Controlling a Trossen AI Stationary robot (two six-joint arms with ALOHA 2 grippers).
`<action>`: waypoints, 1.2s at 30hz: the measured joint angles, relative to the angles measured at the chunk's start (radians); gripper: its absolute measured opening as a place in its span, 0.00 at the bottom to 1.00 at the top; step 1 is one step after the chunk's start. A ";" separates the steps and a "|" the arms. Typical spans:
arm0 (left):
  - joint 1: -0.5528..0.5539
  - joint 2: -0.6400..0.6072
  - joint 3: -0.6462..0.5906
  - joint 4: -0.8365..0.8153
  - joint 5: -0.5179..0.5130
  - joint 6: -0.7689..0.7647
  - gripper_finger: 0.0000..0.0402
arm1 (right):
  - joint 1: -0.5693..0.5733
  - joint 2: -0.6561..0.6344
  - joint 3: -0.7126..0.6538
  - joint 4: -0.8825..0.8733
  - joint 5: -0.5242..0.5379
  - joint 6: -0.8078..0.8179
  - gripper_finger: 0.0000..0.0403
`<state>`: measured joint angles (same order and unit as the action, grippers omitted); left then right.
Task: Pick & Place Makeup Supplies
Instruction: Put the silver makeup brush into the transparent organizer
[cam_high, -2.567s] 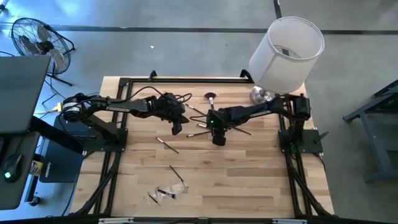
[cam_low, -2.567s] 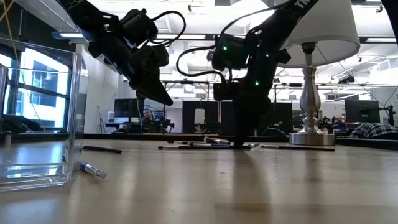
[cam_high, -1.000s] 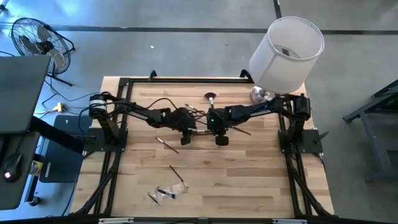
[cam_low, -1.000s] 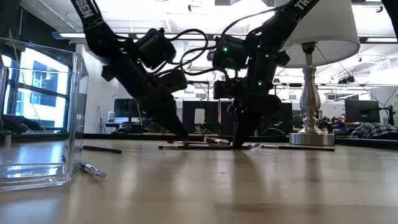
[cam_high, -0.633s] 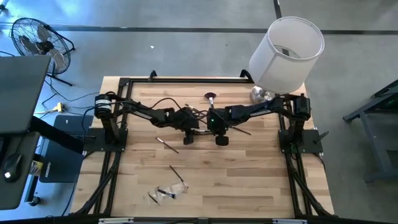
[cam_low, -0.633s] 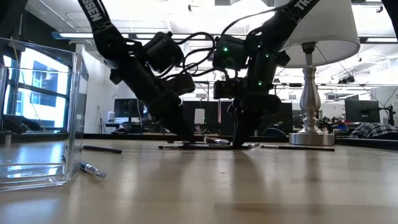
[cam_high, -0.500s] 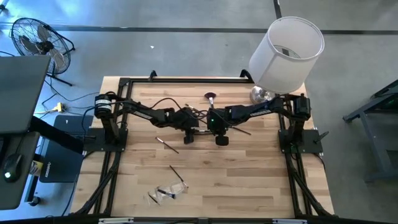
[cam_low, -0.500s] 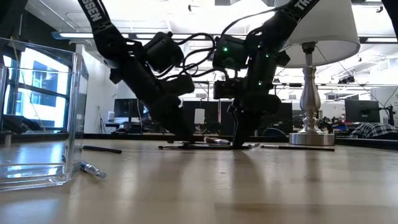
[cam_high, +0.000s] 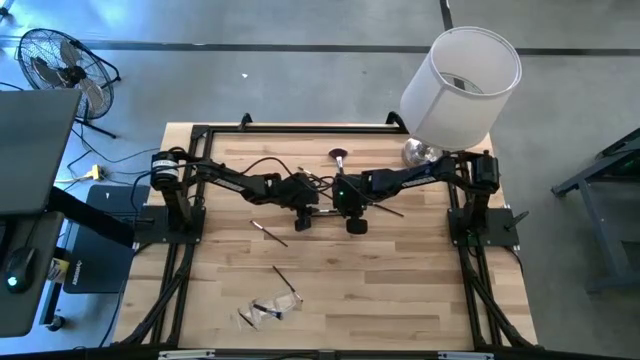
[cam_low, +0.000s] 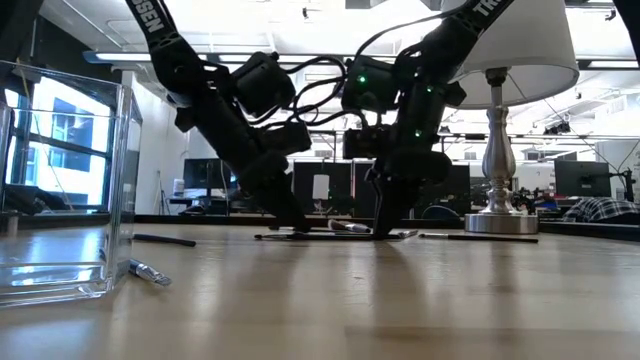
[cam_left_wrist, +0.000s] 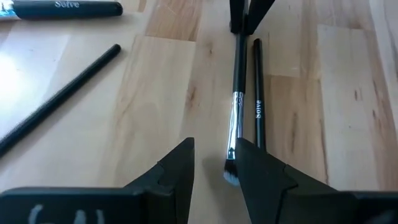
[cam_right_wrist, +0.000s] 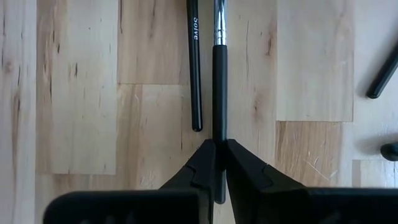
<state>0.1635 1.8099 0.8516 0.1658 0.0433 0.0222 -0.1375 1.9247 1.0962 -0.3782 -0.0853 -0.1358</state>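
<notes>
my right gripper (cam_right_wrist: 220, 163) is pinching a black-handled brush (cam_right_wrist: 219, 74) lying mid-table (cam_high: 400, 290), fingers narrow; my left gripper (cam_left_wrist: 214, 163) (fingers parted) is hovering at its bristle end.

Two dark, near-black robot arms built of slim jointed segments, each mounted on a black frame at a side edge of the table. The left arm (cam_high: 225, 178) carries white lettering along one link and a pale round joint cap near its base. Loose black cables loop above its wrist. The right arm (cam_high: 410, 180) shows small green indicator lights at its wrist block. Each ends in two angular, matte black fingers (cam_left_wrist: 261, 180) of wedge-like shape.
</notes>
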 joint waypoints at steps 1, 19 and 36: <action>0.000 0.000 0.000 -0.001 0.007 -0.001 0.29 | -0.001 0.000 0.000 0.000 -0.003 0.000 0.05; -0.020 0.019 0.000 -0.023 -0.006 -0.003 0.29 | -0.006 0.000 0.000 0.006 -0.021 0.005 0.05; -0.021 0.019 -0.001 -0.073 -0.013 0.023 0.01 | -0.003 -0.156 -0.002 -0.005 0.043 0.097 0.16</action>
<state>0.1429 1.8289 0.8505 0.0929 0.0306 0.0447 -0.1406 1.7690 1.0939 -0.3829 -0.0422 -0.0383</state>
